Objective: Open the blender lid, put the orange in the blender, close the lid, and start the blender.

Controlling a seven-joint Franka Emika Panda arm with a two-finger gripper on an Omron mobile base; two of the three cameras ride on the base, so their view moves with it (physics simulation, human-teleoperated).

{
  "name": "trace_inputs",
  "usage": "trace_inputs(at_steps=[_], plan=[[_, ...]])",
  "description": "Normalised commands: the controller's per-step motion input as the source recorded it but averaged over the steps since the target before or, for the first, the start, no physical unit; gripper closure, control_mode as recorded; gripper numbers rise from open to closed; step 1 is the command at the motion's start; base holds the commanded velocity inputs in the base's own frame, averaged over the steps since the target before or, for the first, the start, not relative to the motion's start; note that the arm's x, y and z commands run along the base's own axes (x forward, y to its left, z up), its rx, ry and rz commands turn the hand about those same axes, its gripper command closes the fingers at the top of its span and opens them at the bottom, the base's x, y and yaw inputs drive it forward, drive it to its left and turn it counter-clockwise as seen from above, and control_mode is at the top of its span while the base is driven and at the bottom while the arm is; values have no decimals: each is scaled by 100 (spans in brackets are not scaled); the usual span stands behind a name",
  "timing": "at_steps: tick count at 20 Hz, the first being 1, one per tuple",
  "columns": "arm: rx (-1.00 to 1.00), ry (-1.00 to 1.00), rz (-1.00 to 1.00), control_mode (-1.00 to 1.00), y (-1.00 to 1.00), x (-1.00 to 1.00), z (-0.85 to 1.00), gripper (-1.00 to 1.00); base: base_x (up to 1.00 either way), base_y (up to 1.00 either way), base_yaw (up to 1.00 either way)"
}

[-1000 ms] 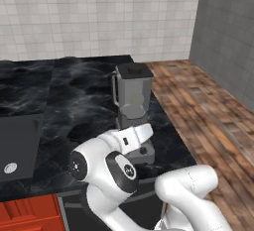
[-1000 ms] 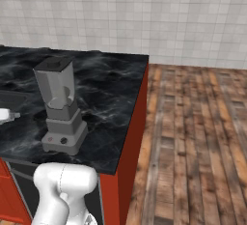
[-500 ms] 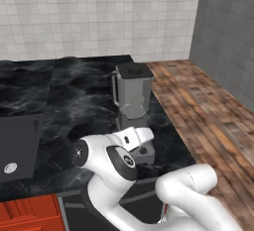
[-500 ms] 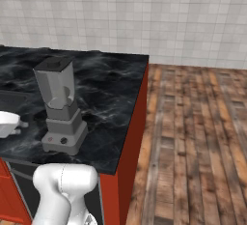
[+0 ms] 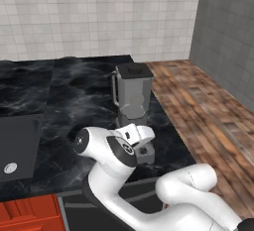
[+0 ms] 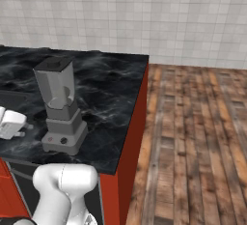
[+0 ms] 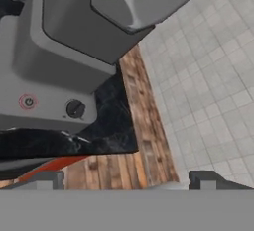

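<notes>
On marbled black counter [image 6: 111, 93], square-jarred blender [image 6: 60, 105]

Power symbol: a small circular mark stood on the red button [image 7: 28, 101], on the front of the blender [image 7: 64, 71] base, just left of the black knob [image 7: 75, 109] (hand view).
Words, brands, numbers: none could be read anywhere on the blender.
Knob markings: too small to tell.
</notes>
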Motion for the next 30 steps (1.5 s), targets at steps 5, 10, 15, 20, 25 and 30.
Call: trace_inputs(at_steps=[5, 10, 15, 20, 25, 30], plan=[[1, 0, -1, -100, -40, 17, -11, -100, 0, 0, 0], [1, 1, 0, -100, -28, 22, -22, -100, 0, 0, 0], [0, 4, 0, -100, 0, 31, -37, -100, 0, 0, 0], [0, 0, 0, -100, 0, 28, -27, -100, 0, 0, 0], [0, 0, 0, -100, 3, 23, -23, -100, 0, 0, 0], [0, 1, 0, -100, 9, 20, -22, -100, 0, 0, 0]])
